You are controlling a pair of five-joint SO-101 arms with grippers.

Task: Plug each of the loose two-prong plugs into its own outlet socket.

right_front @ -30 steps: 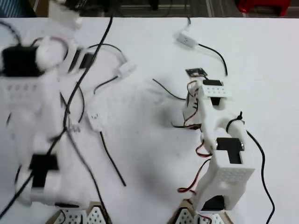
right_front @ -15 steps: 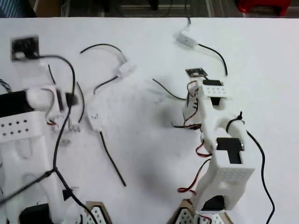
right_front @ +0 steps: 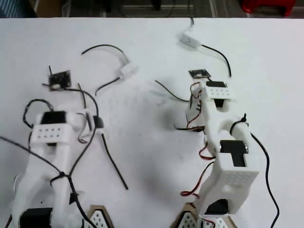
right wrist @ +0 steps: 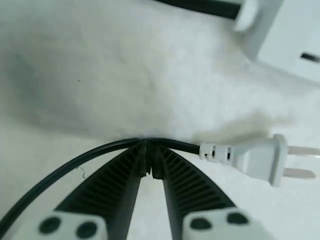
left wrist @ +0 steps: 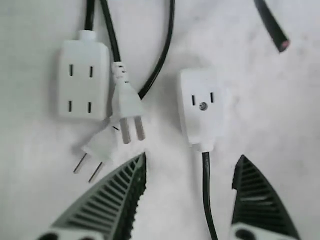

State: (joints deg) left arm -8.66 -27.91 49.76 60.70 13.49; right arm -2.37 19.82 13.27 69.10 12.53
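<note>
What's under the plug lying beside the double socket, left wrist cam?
A second white plug lies partly under the upper plug, beneath its prongs, its own two prongs sticking out. A black cord runs in under the body; where cord and lower plug meet is covered.

A white table spreads across the high view. Beyond its far edge runs a strip of dark floor. A red plastic object sits near one far corner and a brown box near the other.
</note>
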